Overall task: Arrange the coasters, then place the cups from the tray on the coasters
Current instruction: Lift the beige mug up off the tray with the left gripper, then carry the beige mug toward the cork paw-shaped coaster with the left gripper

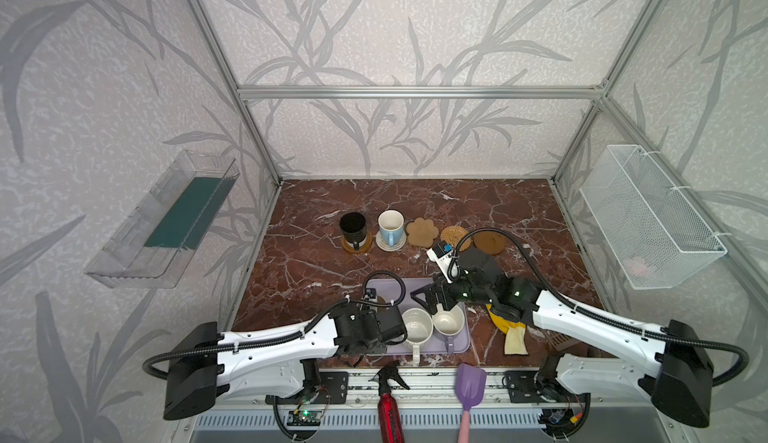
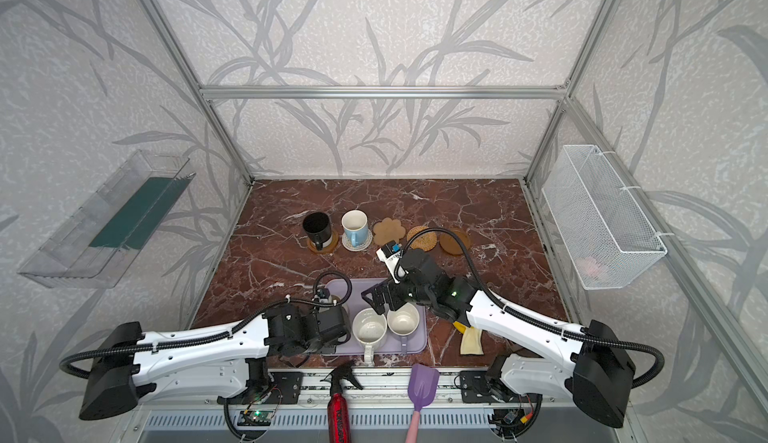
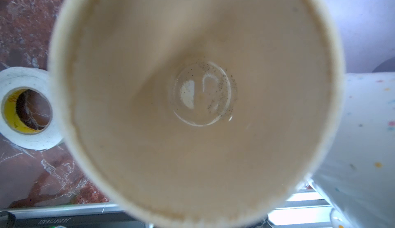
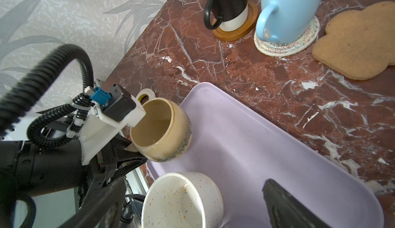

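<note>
The lavender tray point(image 4: 256, 141) lies at the table's front. My left gripper point(image 4: 132, 150) is shut on the rim of the beige cup point(image 4: 162, 130), which tilts at the tray's left edge; its inside point(image 3: 192, 100) fills the left wrist view. My right gripper point(image 4: 193, 183) hangs open above the white speckled cup point(image 1: 417, 326), beside the lavender-grey cup point(image 1: 448, 320). Further back, the black cup point(image 1: 353, 229) stands on an amber coaster point(image 4: 235, 32) and the blue cup point(image 1: 390, 227) on the woven coaster point(image 4: 286, 47). The flower coaster point(image 1: 422, 232), rattan coaster point(image 1: 453, 235) and second amber coaster point(image 1: 489, 241) are bare.
A white tape roll point(image 3: 25, 107) lies just left of the tray. A yellow glove point(image 1: 509, 330) lies right of the tray under the right arm. A red spray bottle point(image 1: 388, 403) and a purple scoop point(image 1: 469, 387) rest on the front rail. A wire basket point(image 1: 648, 216) hangs on the right wall.
</note>
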`<state>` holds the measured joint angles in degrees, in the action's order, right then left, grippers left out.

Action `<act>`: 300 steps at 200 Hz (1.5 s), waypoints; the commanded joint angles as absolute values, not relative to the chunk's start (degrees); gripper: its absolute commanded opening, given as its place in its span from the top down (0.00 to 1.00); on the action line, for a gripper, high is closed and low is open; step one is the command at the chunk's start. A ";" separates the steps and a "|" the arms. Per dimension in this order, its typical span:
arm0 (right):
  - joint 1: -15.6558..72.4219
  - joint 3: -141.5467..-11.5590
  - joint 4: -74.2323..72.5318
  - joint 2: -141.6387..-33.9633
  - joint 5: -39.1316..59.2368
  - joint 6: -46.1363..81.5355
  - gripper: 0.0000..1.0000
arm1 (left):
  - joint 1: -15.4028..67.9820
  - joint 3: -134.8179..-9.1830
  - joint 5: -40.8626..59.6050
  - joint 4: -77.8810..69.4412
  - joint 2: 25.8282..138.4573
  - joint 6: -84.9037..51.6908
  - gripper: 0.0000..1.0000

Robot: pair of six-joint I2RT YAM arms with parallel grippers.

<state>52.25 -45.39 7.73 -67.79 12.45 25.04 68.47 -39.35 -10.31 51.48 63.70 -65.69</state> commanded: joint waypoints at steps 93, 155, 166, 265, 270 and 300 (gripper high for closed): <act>52.53 -44.37 4.49 -66.37 9.96 25.97 0.01 | 66.26 -47.19 -18.80 58.27 60.21 -62.38 1.00; 51.86 -43.81 3.60 -63.41 5.56 25.14 0.01 | 61.60 -54.15 -18.76 58.62 61.21 -55.64 1.00; 51.70 -43.94 3.60 -63.28 4.98 25.30 0.01 | 61.48 -56.38 -18.98 58.62 62.53 -54.56 1.00; 45.44 -44.61 -0.51 -61.42 4.19 27.66 0.01 | 56.41 -71.91 -18.82 56.65 72.68 -43.12 1.00; 44.96 -44.99 -0.33 -61.51 4.36 27.40 0.01 | 56.12 -72.57 -18.71 56.53 73.20 -42.68 1.00; 40.76 -47.31 2.09 -62.38 6.75 26.02 0.01 | 54.17 -76.32 -17.01 54.49 76.90 -39.73 1.00</act>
<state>43.46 -44.27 1.74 -62.24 4.16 27.14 55.40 -71.88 -14.96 58.15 75.22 -43.79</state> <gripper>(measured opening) 0.991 0.185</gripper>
